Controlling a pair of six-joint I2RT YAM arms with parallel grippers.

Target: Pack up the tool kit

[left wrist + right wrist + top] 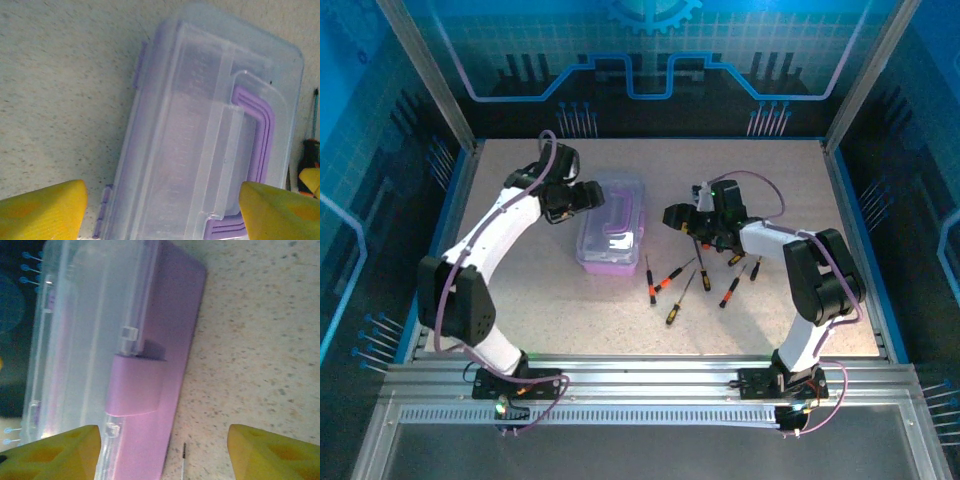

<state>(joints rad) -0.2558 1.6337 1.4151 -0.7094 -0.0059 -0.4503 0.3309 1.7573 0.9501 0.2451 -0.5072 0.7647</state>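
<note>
The purple case (611, 225) sits shut in the middle of the table (570, 325), with screwdrivers (685, 285) scattered just to its right. My left gripper (160, 210) hovers spread over the lid. My right gripper (165, 450), also spread and empty, faces the latch (134, 385). I judge that a one-sided push could skid the light case into the screwdrivers.

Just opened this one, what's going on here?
Two arms are setting about packing a tool kit. The purple case sits closed on the table, with the left gripper and right gripper on either side of it, both open and empty. The screwdrivers lie loose to the case's right.
</note>
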